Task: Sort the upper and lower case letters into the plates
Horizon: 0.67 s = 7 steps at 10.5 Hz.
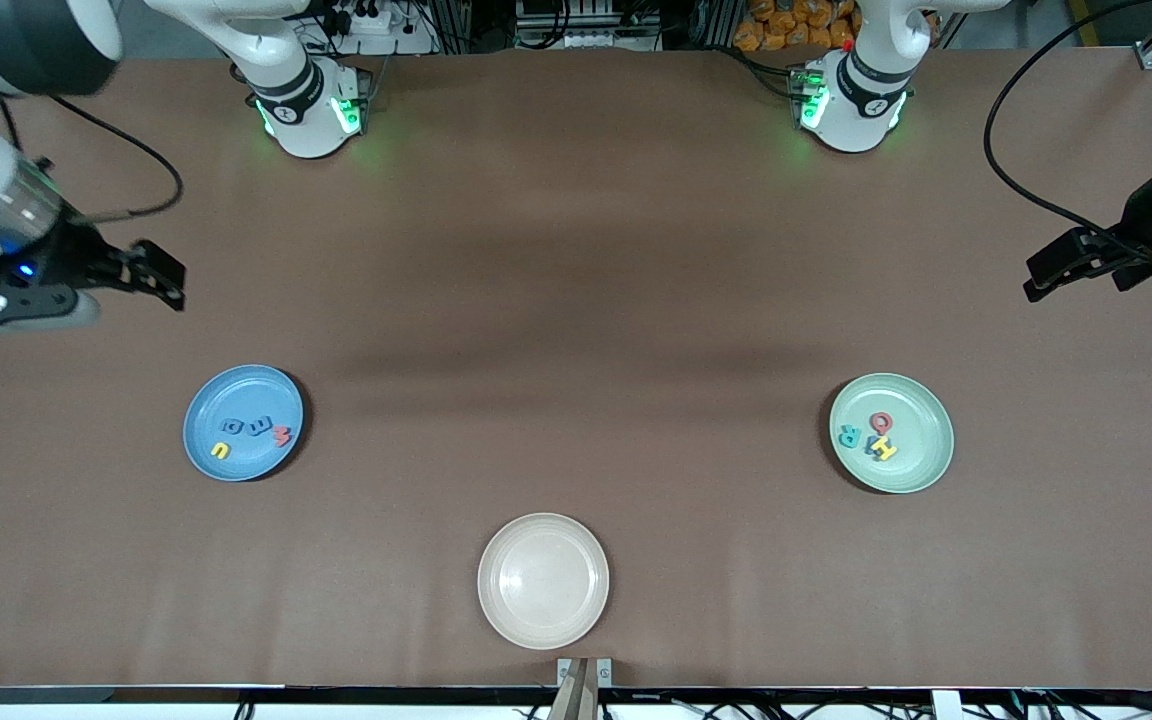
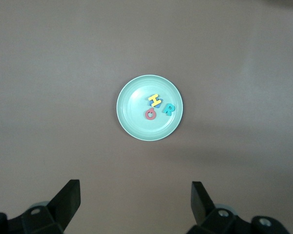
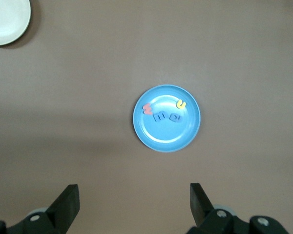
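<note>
With every letter already lying in a plate, the sorting looked finished and no letter was left on the tabletop (image 1: 576,300).

Four small flat foam-like lower case letters (image 1: 254,430), yellow, blue and red, sat in the matte sky blue plate (image 1: 226,395) toward the right arm's end; four upper case letters (image 1: 871,435), red, teal, yellow and blue, clustered in the pale mint plate (image 1: 921,465) toward the left arm's end. A bare cream plate (image 1: 543,580) lay between them, nearer the front camera. Each plate lay well clear of its own arm's gripper: the right gripper (image 1: 151,272) and left gripper (image 1: 1061,268) hung over the table's ends, jaws apart, holding nothing, the left one still, the right one still drawing back.
</note>
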Available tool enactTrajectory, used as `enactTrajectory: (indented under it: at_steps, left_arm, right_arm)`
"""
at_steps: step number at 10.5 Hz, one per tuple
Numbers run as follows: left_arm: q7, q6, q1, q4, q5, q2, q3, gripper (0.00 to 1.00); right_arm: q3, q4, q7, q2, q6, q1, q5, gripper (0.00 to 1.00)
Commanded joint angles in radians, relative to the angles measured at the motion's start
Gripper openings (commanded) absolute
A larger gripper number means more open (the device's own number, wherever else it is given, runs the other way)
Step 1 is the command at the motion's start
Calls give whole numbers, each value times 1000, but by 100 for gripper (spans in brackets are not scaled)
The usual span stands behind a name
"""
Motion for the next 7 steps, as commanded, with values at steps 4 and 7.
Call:
enactTrajectory:
  at_steps: [4, 7]
  left_arm:
    - [14, -16, 3, 1, -25, -9, 2, 100]
    - [12, -16, 1, 1, -25, -9, 0, 100]
  right_arm:
    - [7, 128, -105, 6, -143, -72, 77, 100]
    - [7, 123, -49, 0, -65, -90, 68, 100]
